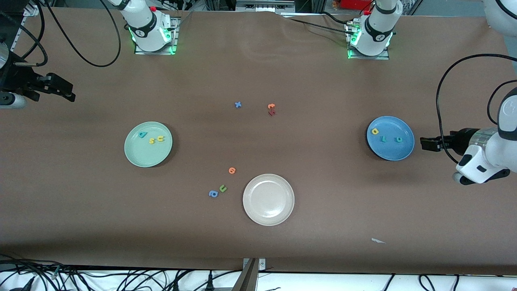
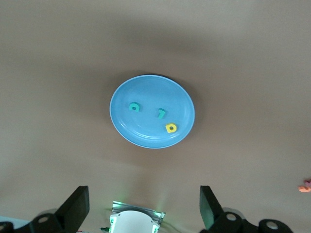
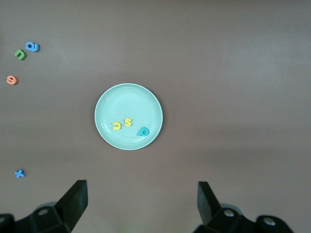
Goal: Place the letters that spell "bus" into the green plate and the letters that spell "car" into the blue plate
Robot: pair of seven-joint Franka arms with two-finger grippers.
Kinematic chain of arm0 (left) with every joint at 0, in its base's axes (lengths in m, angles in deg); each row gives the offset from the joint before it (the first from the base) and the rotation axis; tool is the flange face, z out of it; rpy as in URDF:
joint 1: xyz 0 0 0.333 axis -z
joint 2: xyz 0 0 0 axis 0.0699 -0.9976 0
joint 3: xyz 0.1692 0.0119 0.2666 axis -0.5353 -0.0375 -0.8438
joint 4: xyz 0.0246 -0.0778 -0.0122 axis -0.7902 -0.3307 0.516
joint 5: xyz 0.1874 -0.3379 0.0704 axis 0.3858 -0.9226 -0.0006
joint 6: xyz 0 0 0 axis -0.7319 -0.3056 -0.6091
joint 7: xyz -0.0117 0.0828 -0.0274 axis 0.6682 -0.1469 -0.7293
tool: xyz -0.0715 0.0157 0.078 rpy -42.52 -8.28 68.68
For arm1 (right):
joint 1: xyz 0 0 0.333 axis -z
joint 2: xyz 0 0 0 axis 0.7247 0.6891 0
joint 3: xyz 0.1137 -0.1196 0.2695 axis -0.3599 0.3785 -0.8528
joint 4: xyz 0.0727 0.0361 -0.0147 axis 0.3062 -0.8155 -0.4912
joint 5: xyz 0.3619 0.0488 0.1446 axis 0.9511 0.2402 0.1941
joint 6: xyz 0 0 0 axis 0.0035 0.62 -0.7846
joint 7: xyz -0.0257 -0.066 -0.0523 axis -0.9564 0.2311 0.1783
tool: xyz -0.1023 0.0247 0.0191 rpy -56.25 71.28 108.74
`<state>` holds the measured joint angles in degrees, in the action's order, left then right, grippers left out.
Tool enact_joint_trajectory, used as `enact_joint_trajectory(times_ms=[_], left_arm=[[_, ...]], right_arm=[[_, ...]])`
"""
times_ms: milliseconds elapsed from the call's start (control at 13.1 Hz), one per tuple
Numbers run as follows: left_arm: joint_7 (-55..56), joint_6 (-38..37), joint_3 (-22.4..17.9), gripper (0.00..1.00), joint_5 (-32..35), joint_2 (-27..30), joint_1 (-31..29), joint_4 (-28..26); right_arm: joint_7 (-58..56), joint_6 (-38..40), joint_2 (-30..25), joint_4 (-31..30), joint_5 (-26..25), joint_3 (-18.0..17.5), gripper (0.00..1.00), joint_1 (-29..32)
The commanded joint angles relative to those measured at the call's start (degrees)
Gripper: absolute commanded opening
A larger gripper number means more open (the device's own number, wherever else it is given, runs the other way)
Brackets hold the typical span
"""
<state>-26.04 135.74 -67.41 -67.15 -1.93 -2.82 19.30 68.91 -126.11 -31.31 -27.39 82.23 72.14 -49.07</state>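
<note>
The round pale mint-green plate (image 1: 148, 144) sits toward the right arm's end of the brown tabletop (image 1: 258, 226), and it holds the small teal foam "b" (image 1: 142, 134), the yellow "s" (image 1: 152, 141) and the yellow "u" (image 1: 160, 138), lying close together without touching. The round medium-blue plate (image 1: 390, 138) sits toward the left arm's end and holds the yellow "a" (image 1: 375, 131), the thin pale-teal "r" (image 1: 384, 138) and the teal "c" (image 1: 399, 139) in a loose row. Judging by this, both words are sorted and the task looks finished.

The left hand (image 1: 424, 144) hangs just beside the blue plate, fingers spread wide and holding nothing. The right hand (image 1: 69, 95) waits near the tabletop's edge at its own end, well apart from the green plate, also wide open and empty. Both seem drawn back so the plates stay unobstructed.

The decoys lie on the bare tabletop: an orange letter (image 1: 232, 170), an olive-green "u" (image 1: 223, 188) and a blue "a" (image 1: 213, 194) near the empty cream-white plate (image 1: 268, 199), plus a blue "x" (image 1: 238, 104) and stacked orange and dark-red letters (image 1: 271, 109) farther from the camera.
</note>
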Motion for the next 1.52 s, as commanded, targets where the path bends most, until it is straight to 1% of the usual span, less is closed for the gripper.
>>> enact_joint_trajectory(times_ms=[0, 76, 152, 457, 609, 685, 838, 1066, 1294, 1447], left_arm=[[-2.93, -0.12, -6.12, 1.00, -6.96, 3.10, 2.96, 0.19], [-2.93, 1.45, -6.12, 1.00, -7.06, 4.32, 3.05, -0.33], [-2.93, 3.82, -6.03, 1.00, -7.41, 6.16, 3.05, -2.78], [-4.24, 18.31, -6.12, 1.00, -7.41, 18.36, 3.93, -20.25], [-4.34, 24.73, -6.12, 1.00, -7.42, 23.56, 4.37, -26.77], [-4.34, 26.33, -6.12, 1.00, -7.50, 25.06, 4.37, -28.19], [-4.43, 27.48, -6.12, 1.00, -8.90, 26.65, 4.37, -28.90], [-4.43, 27.40, -6.29, 1.00, -8.91, 29.28, 5.07, -28.99], [-4.43, 27.40, -6.47, 1.00, -8.91, 32.97, 6.39, -31.88], [-4.34, 27.40, -6.38, 1.00, -8.91, 33.25, 5.78, -31.28]], right_arm=[[0.24, 1.06, -0.18, 0.72, -0.39, -0.09, 1.00, -0.10], [0.15, 1.06, -0.18, 0.72, -0.30, 0.00, 1.00, -0.01], [0.15, 1.06, -0.18, 0.72, -0.30, 0.00, 1.00, -0.01], [0.15, 1.06, -0.18, 0.72, -0.30, 0.00, 1.00, -0.10], [0.15, 1.06, -0.18, 0.72, -0.30, 0.00, 1.00, -0.10], [0.15, 1.06, -0.27, 0.72, -0.30, 0.00, 1.00, -0.01], [0.15, 1.06, -0.18, 0.72, -0.30, 0.00, 1.00, -0.01], [-0.37, 1.06, -0.18, 0.72, -0.30, 0.00, 1.00, -0.01], [0.06, 1.06, -0.18, 0.72, -0.30, 0.09, 1.00, -0.01], [-0.11, 1.06, -0.18, 0.72, -0.30, 0.09, 1.00, -0.01]])
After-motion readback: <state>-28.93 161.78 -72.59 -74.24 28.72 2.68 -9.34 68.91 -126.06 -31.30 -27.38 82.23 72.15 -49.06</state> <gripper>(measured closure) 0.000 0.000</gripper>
